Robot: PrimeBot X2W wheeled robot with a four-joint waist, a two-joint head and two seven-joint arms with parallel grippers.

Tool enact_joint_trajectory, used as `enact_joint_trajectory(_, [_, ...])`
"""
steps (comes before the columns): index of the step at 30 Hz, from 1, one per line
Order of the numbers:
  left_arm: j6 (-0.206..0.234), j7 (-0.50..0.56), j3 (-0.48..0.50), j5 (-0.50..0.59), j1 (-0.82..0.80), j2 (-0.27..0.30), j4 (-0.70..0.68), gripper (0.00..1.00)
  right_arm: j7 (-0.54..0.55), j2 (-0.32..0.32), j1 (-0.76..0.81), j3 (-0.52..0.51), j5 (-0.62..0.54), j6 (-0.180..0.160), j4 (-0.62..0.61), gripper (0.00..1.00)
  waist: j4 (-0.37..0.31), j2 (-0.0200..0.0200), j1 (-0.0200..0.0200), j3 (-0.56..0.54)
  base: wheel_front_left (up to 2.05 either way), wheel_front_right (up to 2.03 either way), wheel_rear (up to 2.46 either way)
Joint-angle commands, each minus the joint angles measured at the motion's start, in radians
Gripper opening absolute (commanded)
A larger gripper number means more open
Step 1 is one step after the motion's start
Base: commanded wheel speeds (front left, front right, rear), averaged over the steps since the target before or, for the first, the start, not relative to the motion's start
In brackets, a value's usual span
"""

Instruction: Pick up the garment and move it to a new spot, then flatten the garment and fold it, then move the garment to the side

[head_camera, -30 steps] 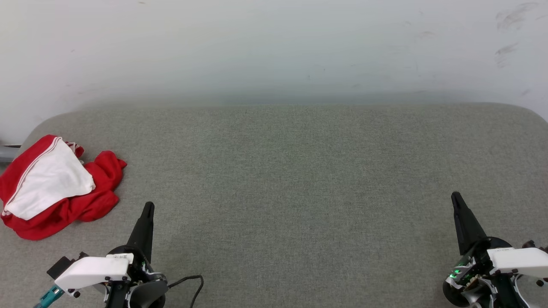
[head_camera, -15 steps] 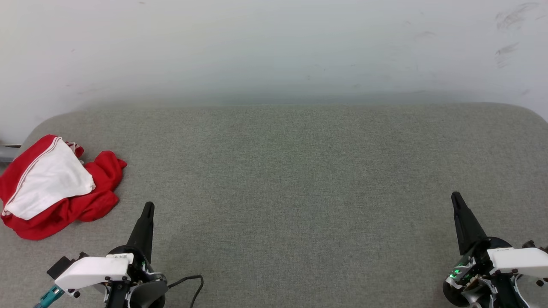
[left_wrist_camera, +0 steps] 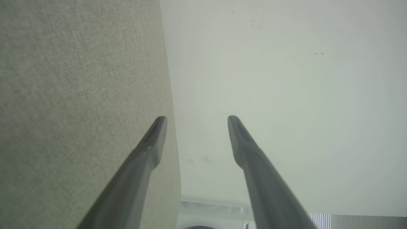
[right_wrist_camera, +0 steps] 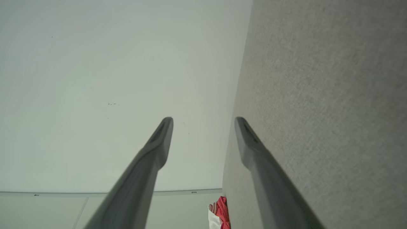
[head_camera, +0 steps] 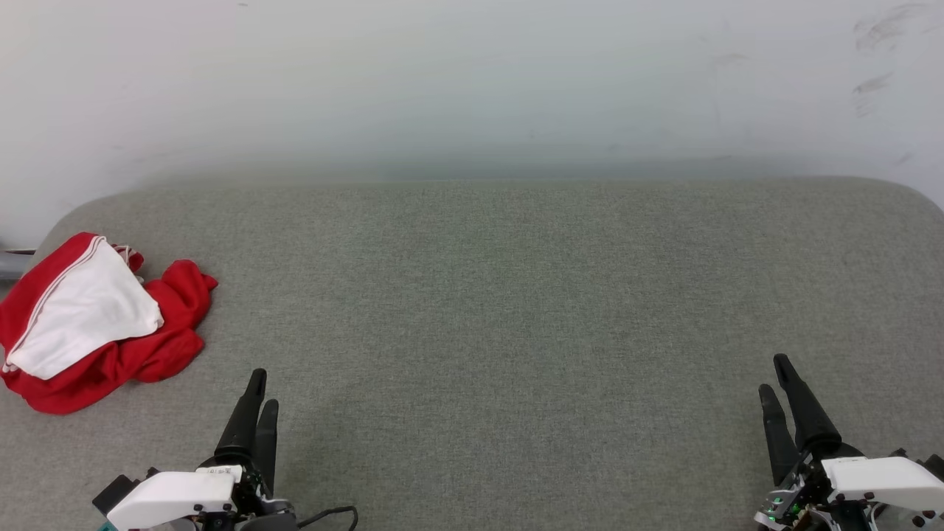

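Garment [head_camera: 103, 324]: crumpled in a heap at the far left edge of the grey cushion [head_camera: 516, 295] (white sleeve uppermost), touching neither gripper.
Left gripper [head_camera: 262, 391]: fingers spread, empty, near the heap.
Right gripper [head_camera: 772, 376]: fingers spread, empty, well apart from it.

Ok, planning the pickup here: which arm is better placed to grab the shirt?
Left, likely. The shirt lies crumpled at the robot's far left, just ahead of the left fingers, which are open. The right fingers sit across the whole pad.
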Motion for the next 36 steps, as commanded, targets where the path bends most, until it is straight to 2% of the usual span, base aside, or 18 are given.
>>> enact_joint_trajectory(1, [0.0, -0.012, -0.004, 0.012, -0.009, 0.003, -0.023, 1.0, -0.012, 0.0, -0.017, 0.007, -0.014, 0.0, -0.022, 1.0, 0.0, 0.0, 0.0, 0.0, 0.0, 0.0, 0.0])
enact_joint_trajectory(5, [0.0, -0.031, 0.0, 0.039, -0.003, 0.004, -0.02, 1.0, -0.031, 0.0, -0.018, 0.015, -0.039, 0.0, -0.027, 1.0, -0.001, 0.0, 0.0, 0.0, 0.0, 0.0, 0.0])
enact_joint_trajectory(14, [0.0, -0.071, 0.037, 0.174, 0.001, 0.004, -0.042, 1.0, -0.072, 0.0, -0.025, 0.005, -0.191, 0.0, -0.032, 1.0, -0.003, 0.0, 0.0, 0.001, 0.0, 0.0, 0.0])
enact_joint_trajectory(23, [0.001, -0.108, 0.076, 0.308, 0.012, 0.005, -0.104, 1.0, -0.109, 0.0, -0.033, -0.001, -0.455, 0.0, -0.091, 1.0, -0.005, 0.0, 0.0, 0.001, 0.0, 0.0, 0.0])
enact_joint_trajectory(26, [0.017, -0.12, 0.085, 0.357, 0.013, 0.005, -0.133, 1.0, -0.12, 0.0, -0.035, 0.004, -0.554, 0.0, -0.123, 1.0, -0.005, 0.0, 0.0, 0.002, 0.0, 0.0, 0.0])
enact_joint_trajectory(31, [0.042, -0.138, 0.071, 0.451, 0.019, 0.005, -0.185, 1.0, -0.139, 0.0, -0.038, 0.015, -0.711, 0.0, -0.18, 1.0, -0.006, 0.0, 0.0, 0.005, 0.0, 0.0, 0.0])
enact_joint_trajectory(36, [0.038, -0.155, 0.037, 0.53, 0.03, 0.005, -0.232, 1.0, -0.156, 0.0, -0.038, 0.045, -0.86, 0.0, -0.224, 1.0, -0.007, 0.0, 0.0, 0.009, 0.0, 0.0, 0.0])
